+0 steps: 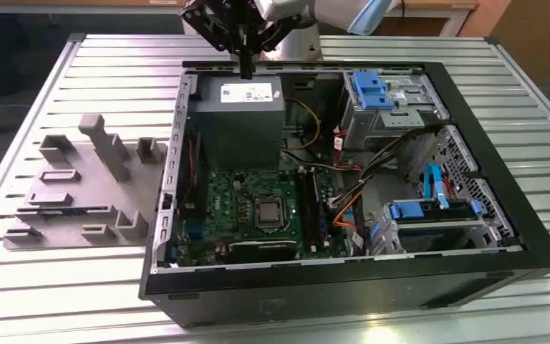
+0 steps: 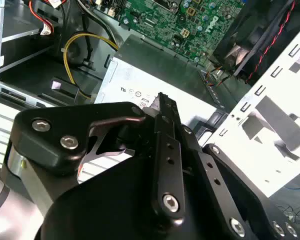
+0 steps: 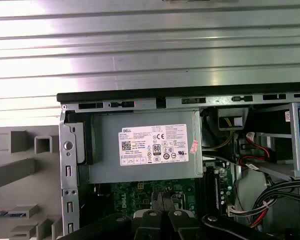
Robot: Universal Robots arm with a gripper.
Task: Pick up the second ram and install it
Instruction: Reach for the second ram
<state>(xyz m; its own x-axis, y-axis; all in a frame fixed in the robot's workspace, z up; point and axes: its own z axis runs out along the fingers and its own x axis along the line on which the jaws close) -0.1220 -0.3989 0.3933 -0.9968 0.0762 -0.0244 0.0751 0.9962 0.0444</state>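
Second ram (image 1: 62, 210): seen in the exterior view as a thin dark stick lying flat in a slot of the grey fixture – its label and chips cannot be made out.
Grey fixture (image 1: 74, 236): set on the slatted metal table (image 1: 65, 301), just beside the open computer case (image 1: 351, 287) on the exterior view's left; its blocks and posts are also seen in the first wrist view (image 3: 10, 172).
Gripper (image 1: 246, 72): held well apart from the ram, above the far rim of the case and over the power supply (image 1: 238, 118). In the second wrist view (image 2: 162, 102) its black fingers are drawn together at the tips and nothing is seen between them. Its fingers are also seen in the first wrist view (image 3: 162, 217).
Power supply: a grey box with a white label, mounted in the far corner of the case – seen directly beneath the gripper in both wrist views (image 3: 105, 170) (image 2: 155, 70).
Motherboard (image 1: 227, 197): a green board laid in the case floor in front of the power supply, with long black memory slots (image 1: 315, 208) running along its side toward the exterior view's right.
Cables: yellow, red and black bundles are strung between the board and the drive bays.
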